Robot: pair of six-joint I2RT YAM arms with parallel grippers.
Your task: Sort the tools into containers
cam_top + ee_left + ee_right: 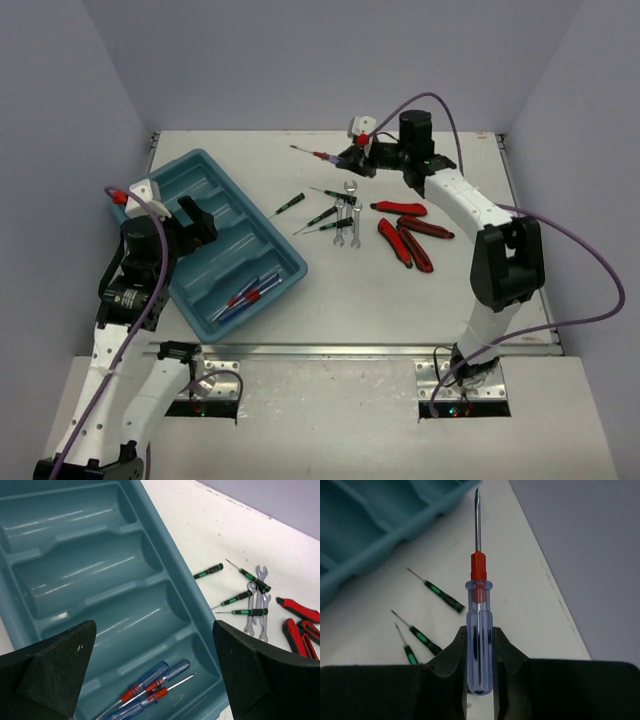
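Top external view: teal tray (262,213) sits on the left of the surface (400,300), angled. One end compartment, the one nearest the arm bases, holds several blue-and-red screwdrivers (245,295); the other three compartments look bare.

Right fingers (445,665) are clamped on the clear blue handle of one more blue-and-red screwdriver (479,630), shaft pointing away from the wrist. It is at the far side of the surface, well apart from the tray. It is lifted clear.

Left fingers (55,670) stand wide apart over the tray, holding nothing.

Out on the surface, unsorted:
- four thin black-handled screwdrivers (328,227), green marks, loosely scattered right of the tray
- small silver wrenches (348,215), lying among them
- red utility knives, further right

Judgement: early stage. One tool kind is nearly finished, the held one likely the last of it; three kinds not yet started.

Writing: no brand, label or lettering readable on tray, tools or arms in any view.
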